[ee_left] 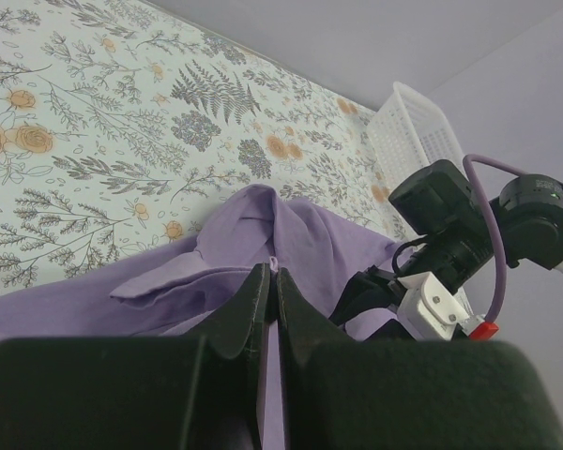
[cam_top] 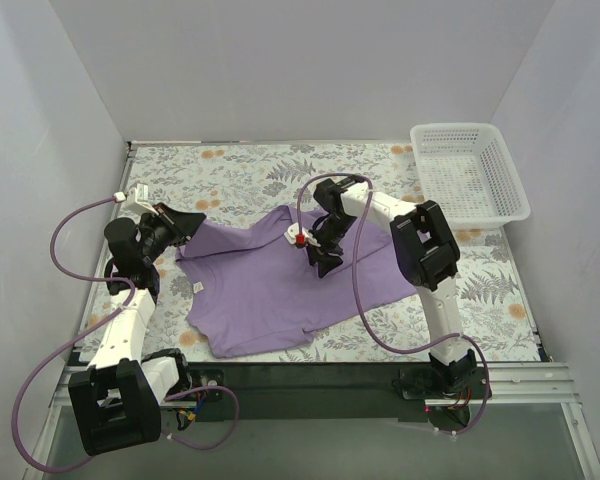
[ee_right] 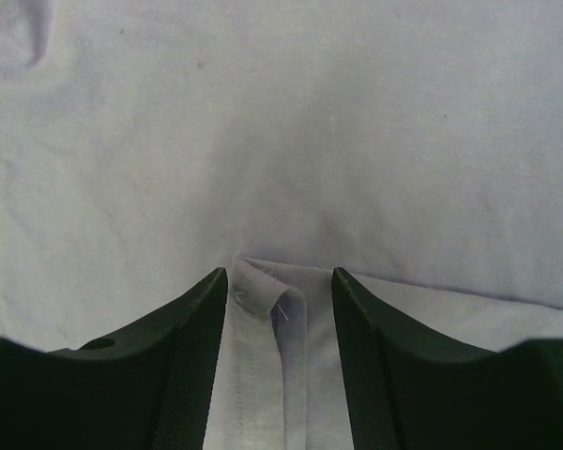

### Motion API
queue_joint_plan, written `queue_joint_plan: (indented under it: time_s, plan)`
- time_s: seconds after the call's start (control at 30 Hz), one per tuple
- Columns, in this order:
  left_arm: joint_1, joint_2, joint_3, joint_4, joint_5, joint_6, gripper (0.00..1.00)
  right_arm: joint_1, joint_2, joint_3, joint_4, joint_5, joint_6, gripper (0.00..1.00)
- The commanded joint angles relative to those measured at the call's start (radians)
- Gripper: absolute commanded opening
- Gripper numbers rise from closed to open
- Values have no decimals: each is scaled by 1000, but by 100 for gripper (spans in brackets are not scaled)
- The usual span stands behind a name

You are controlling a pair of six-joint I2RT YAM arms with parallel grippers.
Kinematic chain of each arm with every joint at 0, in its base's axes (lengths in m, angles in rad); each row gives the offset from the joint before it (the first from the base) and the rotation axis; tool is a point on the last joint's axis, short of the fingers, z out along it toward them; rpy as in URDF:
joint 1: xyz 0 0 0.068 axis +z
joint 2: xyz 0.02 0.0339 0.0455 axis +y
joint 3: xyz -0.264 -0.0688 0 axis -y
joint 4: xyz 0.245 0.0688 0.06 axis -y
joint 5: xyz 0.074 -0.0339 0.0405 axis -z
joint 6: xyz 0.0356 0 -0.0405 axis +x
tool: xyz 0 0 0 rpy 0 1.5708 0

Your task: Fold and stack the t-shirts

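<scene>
The lavender t-shirt [cam_top: 270, 290] lies partly spread on the floral table, its small white label [cam_top: 198, 287] near the left edge. My left gripper [cam_top: 185, 226] is at the shirt's left corner. In the left wrist view that gripper [ee_left: 271, 273] is shut, with a sliver of purple cloth [ee_left: 291, 230] pinched at its tips. My right gripper [cam_top: 321, 258] hovers low over the shirt's upper middle. In the right wrist view the right gripper [ee_right: 280, 292] is open, and a folded hem [ee_right: 267, 298] of the t-shirt [ee_right: 310, 141] lies between its fingers [ee_right: 199, 319], touching neither one.
A white lattice basket [cam_top: 470, 172] stands at the table's back right corner and also shows in the left wrist view as the basket [ee_left: 411, 131]. The floral table cover [cam_top: 250, 170] is bare behind the shirt. White walls close in the back and sides.
</scene>
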Motion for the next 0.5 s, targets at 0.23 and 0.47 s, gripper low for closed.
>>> queue_joint_plan:
  time_s: [0.23,0.47]
  plan:
    - [4,-7,-4,10,17,11,0,3,-42,-26,-51,4,-27,51]
    - [4,-12,-7,10,17,11,0,3,-79,-68,-52,29,-27,48]
